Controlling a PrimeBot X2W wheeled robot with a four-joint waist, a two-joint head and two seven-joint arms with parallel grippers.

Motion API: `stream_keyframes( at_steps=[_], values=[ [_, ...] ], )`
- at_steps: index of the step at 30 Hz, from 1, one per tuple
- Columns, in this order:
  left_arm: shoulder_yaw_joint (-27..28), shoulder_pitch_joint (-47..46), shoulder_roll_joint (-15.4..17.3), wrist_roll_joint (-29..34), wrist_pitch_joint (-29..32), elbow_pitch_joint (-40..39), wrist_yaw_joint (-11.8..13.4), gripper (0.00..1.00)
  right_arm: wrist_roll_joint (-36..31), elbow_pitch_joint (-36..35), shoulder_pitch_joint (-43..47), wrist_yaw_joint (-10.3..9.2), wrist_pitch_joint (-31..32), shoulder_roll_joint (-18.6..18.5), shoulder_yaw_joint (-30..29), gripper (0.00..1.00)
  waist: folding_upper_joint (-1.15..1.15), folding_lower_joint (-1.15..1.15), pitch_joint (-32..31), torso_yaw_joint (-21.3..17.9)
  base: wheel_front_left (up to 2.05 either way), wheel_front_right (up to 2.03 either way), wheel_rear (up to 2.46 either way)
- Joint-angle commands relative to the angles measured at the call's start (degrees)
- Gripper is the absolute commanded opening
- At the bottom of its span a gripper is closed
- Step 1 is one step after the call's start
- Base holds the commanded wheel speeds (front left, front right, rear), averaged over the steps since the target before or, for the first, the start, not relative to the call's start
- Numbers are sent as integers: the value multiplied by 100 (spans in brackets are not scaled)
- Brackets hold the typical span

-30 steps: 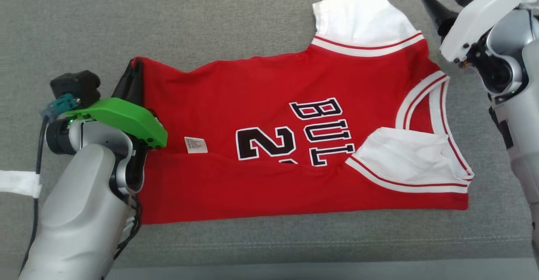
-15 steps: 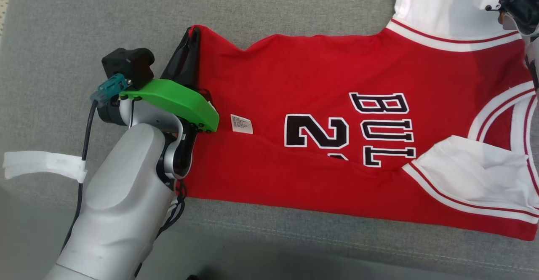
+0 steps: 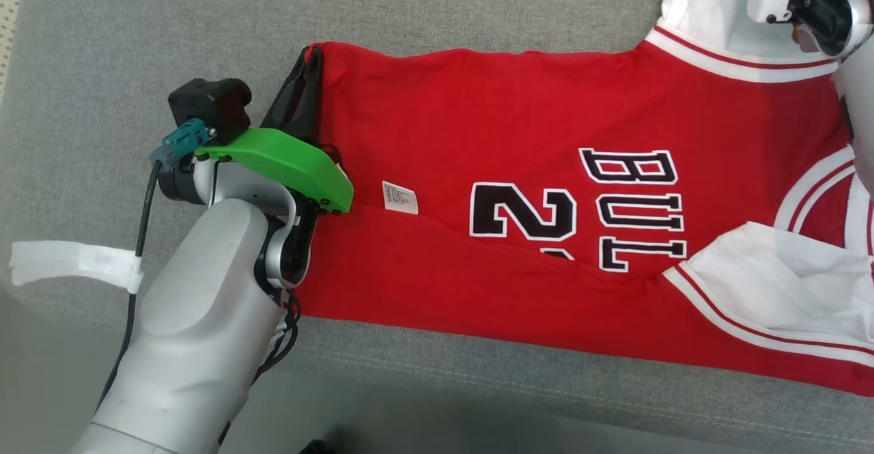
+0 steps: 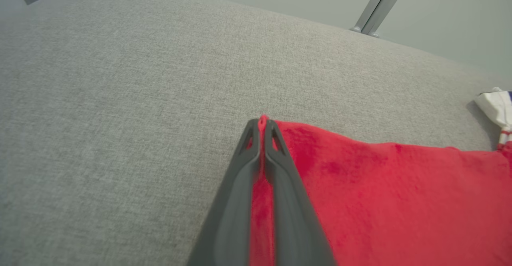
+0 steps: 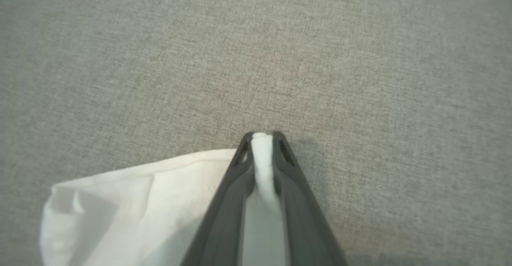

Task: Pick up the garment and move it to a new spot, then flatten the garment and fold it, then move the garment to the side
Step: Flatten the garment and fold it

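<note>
Closing our right gripper [image 5: 262,138], open a moment ago, on the white sleeve [image 3: 703,3] at upper right, left gripper [image 4: 262,128] clamped on the hem [image 3: 334,119], we hold the garment [image 3: 519,119] mid-frame, ready for folding the far side over.

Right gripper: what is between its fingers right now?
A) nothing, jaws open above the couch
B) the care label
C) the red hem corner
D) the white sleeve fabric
D: in the right wrist view the right gripper is closed on a bunch of the white sleeve of the jersey.
</note>
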Motion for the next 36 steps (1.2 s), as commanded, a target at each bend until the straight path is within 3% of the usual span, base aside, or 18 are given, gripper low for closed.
stream_keyframes(
  at_steps=[1,2,16,27,36],
  values=[
    [8,-106,38,-5,8,11,-22,0,34,122,172,0,80,17,51,13,0,0,-48,-47,0,0,0],
    [7,-109,47,-9,12,17,-20,0,37,119,170,0,78,20,87,0,0,0,-63,-63,0,0,0],
    [220,242,282,-283,-19,319,-26,0,795,-273,474,0,-966,208,390,0,0,0,-610,-465,0,0,0],
    [376,703,586,-440,-89,252,41,0,1753,-1210,1268,0,-1293,-185,846,0,0,0,-1082,-857,0,0,0],
    [492,1470,960,-509,-166,-479,213,0,2409,-2511,2488,0,-1788,-573,1082,0,0,0,-1466,-1105,0,0,0]
  ],
)
